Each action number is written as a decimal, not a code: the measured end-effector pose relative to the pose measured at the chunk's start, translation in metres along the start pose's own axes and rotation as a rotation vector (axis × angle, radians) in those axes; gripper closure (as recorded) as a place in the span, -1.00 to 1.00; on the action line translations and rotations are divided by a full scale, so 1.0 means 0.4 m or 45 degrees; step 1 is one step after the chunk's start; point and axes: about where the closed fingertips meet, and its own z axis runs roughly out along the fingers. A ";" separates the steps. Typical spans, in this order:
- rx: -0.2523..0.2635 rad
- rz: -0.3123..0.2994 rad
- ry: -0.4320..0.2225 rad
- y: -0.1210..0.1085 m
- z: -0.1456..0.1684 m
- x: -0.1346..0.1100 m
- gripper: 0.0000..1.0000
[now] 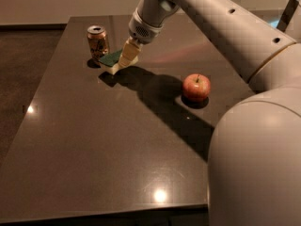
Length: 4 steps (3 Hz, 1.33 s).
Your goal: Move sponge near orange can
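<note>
Camera view: gripper at far-left part of dark glossy table, fingers opening at right end of green-topped yellow-foam sponge. Sponge just beside orange-brown drink can, not touching. Judgement: move nearly done; release under way.

We see a dark brown table filling most of the view, its top glossy enough to throw back two small bright glints of overhead light (one near the front edge, one at the left). Behind it runs a pale, plain wall with a dark baseboard at its foot. To the left lies a dark brownish floor. A dark slanted bar shows at the upper right. The end effector hangs over the table's far left part.
</note>
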 end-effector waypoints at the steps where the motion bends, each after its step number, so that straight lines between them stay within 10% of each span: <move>1: -0.005 -0.009 -0.004 0.000 0.020 -0.007 -0.27; 3: -0.016 -0.011 0.000 0.003 0.035 -0.007 -1.00; 4: -0.016 -0.011 0.001 0.004 0.035 -0.007 -1.00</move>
